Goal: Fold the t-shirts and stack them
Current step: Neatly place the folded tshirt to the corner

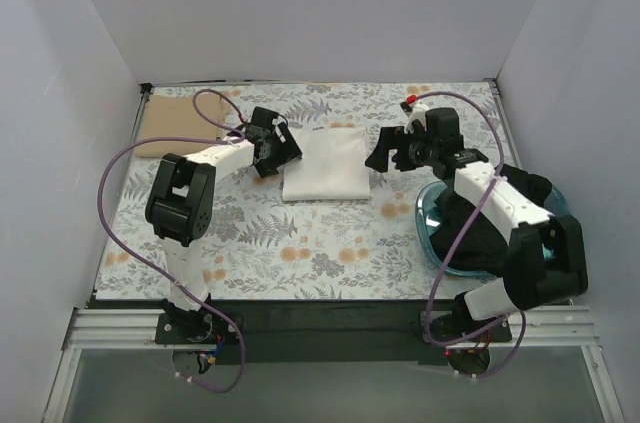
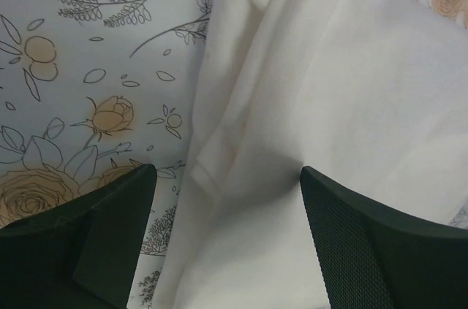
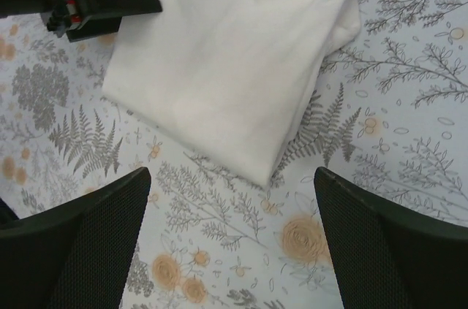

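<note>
The folded white t-shirt [image 1: 325, 165] lies on the tabletop [image 1: 300, 243]. It is roughly square, with no marked long axis. The left gripper [image 1: 283, 151] is the nearer: its fingers [image 2: 110, 236] are spread wide astride the shirt's left edge and grip nothing; contact cannot be confirmed. The right gripper [image 1: 382, 157] stands just off the shirt's right edge, its fingers [image 3: 395, 243] likewise spread and empty. A tan folded cloth [image 1: 175, 123] lies left of the shirt, beyond the left gripper.

Folded white t-shirt [image 1: 325, 165] mid-table hemmed by left gripper [image 1: 287, 155] and right gripper [image 1: 380, 157] at its sides, floral table [image 1: 300, 243] open in front, blue basin [image 1: 425, 225] blocking near right, tan cloth [image 1: 175, 123] in far-left corner, walls [image 1: 320, 13] enclosing three sides
</note>
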Controlling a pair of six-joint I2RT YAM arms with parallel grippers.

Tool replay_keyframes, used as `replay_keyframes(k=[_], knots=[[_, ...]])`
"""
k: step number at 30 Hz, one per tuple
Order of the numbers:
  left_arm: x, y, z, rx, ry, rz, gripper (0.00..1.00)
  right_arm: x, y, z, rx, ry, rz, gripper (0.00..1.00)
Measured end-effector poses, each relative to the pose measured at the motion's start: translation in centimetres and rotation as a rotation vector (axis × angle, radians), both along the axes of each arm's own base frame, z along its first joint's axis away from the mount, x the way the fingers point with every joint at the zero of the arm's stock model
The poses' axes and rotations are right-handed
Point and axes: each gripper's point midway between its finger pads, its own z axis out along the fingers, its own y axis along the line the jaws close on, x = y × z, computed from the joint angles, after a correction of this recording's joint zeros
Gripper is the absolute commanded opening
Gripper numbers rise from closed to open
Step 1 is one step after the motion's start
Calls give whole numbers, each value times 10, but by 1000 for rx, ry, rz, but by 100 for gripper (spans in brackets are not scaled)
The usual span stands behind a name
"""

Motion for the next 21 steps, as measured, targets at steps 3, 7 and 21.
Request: replay_keyframes(k=[3, 7, 21], knots=[[-6, -6, 0, -1, -2, -19, 79, -24, -6, 11, 16, -49, 1, 98], [-8, -5, -3, 15, -5, -16, 74, -52, -12, 26, 45, -107, 3, 98], [5, -13, -13, 86, -21, -33, 31, -92, -23, 40, 116, -181, -26, 98]])
